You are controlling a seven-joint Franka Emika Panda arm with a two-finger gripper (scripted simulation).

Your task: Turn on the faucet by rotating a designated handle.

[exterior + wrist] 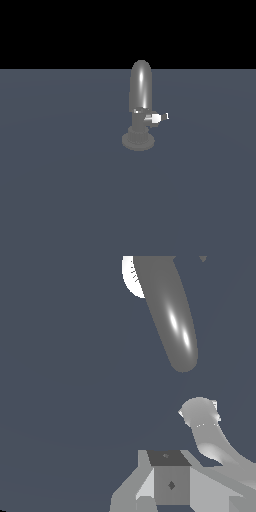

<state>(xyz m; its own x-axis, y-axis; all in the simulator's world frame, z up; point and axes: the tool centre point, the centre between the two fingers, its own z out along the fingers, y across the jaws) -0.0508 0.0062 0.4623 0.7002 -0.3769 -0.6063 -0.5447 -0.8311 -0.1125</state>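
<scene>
Setting: a bare simulated test scene, not a furnished room. Evidence: a flat, uniform slate-grey bench [60, 190] fills the exterior view up to a straight horizon, with solid black above it. Surfaces are smoothly shaded, without texture or wear. The only fixture standing on it is a glossy grey faucet [140, 92] on a round disc base.

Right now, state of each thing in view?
faucet: upright on its round base, spout vertical; no water visible.
handle: sticks out sideways from the neck toward the exterior view's right; nothing touches it in the exterior view.
gripper: absent from the exterior view; only part shows in the wrist view, open or shut cannot be told.
</scene>
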